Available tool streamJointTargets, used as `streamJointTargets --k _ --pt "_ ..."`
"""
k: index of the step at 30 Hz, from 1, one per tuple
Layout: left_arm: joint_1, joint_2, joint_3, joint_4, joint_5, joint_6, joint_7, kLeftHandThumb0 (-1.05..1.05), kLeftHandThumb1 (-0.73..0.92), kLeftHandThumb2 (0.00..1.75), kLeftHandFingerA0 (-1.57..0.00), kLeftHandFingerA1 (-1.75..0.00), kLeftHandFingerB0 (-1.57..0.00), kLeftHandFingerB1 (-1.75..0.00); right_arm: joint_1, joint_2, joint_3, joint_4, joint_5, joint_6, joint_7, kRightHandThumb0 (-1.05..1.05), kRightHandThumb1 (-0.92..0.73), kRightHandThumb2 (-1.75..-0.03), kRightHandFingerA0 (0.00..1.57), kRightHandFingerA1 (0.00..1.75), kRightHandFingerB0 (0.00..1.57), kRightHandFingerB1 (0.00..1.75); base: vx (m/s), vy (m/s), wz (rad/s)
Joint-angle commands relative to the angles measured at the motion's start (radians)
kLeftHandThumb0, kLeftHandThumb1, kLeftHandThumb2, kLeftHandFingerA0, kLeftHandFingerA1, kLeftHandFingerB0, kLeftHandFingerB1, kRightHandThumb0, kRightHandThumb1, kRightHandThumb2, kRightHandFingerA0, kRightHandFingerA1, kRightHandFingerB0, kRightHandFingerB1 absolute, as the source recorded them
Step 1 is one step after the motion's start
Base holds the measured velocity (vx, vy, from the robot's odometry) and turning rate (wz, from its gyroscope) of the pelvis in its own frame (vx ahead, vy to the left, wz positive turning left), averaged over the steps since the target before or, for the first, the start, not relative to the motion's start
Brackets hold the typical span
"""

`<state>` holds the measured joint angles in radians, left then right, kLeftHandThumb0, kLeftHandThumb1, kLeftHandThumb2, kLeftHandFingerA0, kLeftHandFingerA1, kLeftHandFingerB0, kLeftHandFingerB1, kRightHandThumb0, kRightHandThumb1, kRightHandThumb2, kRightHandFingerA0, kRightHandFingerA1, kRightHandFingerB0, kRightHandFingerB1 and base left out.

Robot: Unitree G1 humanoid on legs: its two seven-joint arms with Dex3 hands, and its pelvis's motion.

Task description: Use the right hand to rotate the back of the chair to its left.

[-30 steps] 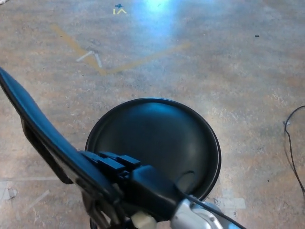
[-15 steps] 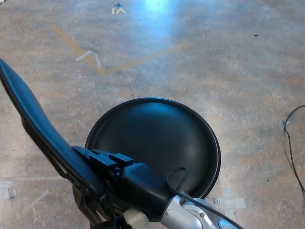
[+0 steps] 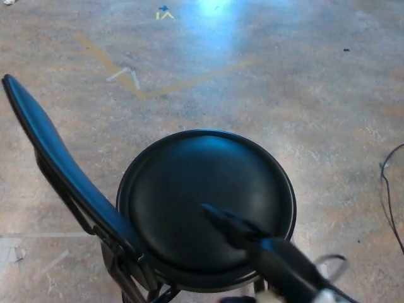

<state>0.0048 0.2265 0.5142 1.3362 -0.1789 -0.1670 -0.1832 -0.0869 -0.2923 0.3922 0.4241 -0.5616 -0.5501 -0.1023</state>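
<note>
- The right hand (image 3: pixel 243 232) enters from the lower right of the frame, blurred; its fingers lie together over the seat and hold nothing, as far as the blur allows.
- The arm behind it is cut off by the bottom edge.
- The chair's round black seat (image 3: pixel 189 183) fills the lower centre, and its backrest (image 3: pixel 57 158) runs from the upper left down to the seat's lower-left rim.
- The chair's frame under the seat is mostly hidden.
- Half a second ago the hand was clamped on the backrest's lower end; now it is off it.
- A black cable (image 3: pixel 388 189) lies on the floor (image 3: pixel 284 82) at the right edge.
</note>
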Motion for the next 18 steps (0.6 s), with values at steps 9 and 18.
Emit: streamJointTargets --k 9,18 --pt "0.001 -0.013 0.001 0.002 -0.009 -0.01 0.008 -0.75 0.63 0.98 -0.26 -0.51 -0.16 -0.43 0.253 -0.221 -0.379 0.243 0.177 -0.272 -0.203 -0.99 -0.71 -1.1 0.0 0.02 0.0 0.05 0.0 0.0 0.0" --pt "0.003 -0.015 -0.009 0.004 -0.004 -0.004 0.006 -0.73 0.81 0.65 -0.31 -0.37 -0.29 -0.32 0.137 -0.146 -0.419 0.694 0.19 -0.233 -0.226 -0.94 -0.74 -1.12 0.0 0.06 0.0 0.14 0.0 0.0 0.0"
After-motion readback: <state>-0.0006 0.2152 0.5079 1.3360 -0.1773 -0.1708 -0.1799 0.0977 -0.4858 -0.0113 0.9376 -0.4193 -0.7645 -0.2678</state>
